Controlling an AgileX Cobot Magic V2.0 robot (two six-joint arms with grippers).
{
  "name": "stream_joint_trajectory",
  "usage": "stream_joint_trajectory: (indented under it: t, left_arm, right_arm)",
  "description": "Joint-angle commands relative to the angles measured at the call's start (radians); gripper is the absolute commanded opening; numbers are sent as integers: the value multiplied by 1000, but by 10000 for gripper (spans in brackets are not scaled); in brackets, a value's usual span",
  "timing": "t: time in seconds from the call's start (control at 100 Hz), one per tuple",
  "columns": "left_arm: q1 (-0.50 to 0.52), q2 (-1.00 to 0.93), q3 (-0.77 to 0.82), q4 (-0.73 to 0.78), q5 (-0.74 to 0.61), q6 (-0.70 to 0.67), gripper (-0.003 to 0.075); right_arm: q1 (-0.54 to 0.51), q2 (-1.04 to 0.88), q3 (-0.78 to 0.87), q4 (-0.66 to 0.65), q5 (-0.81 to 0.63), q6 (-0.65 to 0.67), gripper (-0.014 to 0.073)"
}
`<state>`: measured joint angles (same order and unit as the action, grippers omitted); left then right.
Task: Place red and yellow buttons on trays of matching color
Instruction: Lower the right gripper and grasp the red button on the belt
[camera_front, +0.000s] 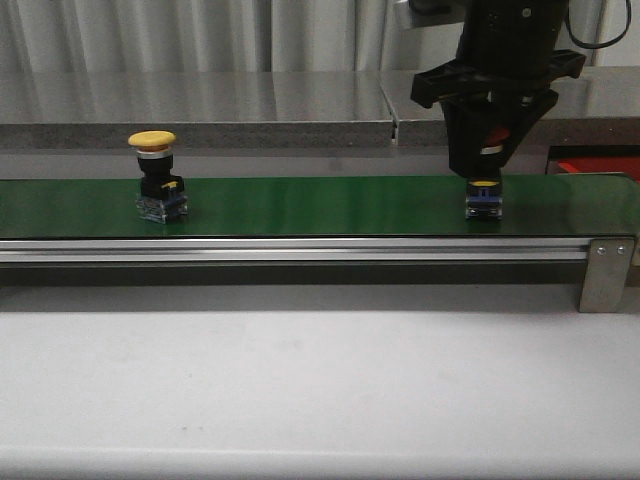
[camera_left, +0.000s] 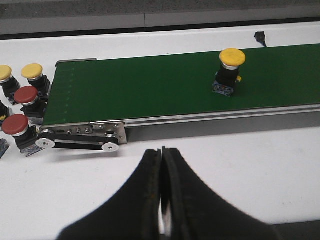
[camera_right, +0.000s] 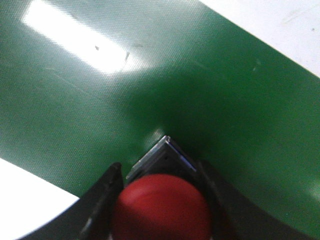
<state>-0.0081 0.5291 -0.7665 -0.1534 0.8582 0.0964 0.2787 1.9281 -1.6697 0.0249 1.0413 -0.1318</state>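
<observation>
From here I see my right gripper (camera_front: 487, 172) down on the green belt (camera_front: 300, 205) near its right end, its fingers (camera_right: 102, 195) closed around the cap of a red button (camera_right: 160, 207); the button's base sits on the belt under the gripper. A yellow button (camera_front: 158, 175) stands upright on the belt well to the left, free of both arms. My left gripper (camera_left: 161, 200) hangs over the white table (camera_left: 250, 165) in front of the belt, pressed shut with nothing between its pads. Past the belt's left end I count more buttons on the table: two yellow spares (camera_left: 20, 75) and two red spares (camera_left: 20, 112) clustered close together. A red tray (camera_front: 598, 166) shows behind the belt at the far right, partly hidden.
</observation>
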Motion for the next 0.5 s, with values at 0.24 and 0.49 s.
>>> stream_joint_trajectory:
  t: [0.24,0.49]
  left_arm:
    - [-3,3,-25,-15,-71,-2,-20]
    - [-3,3,-25,-15,-71,-2,-20]
  right_arm:
    - [-181,-145,-34,-16,-63,-12,128]
    - [-378,-124,-34,-8,-119,-8,128]
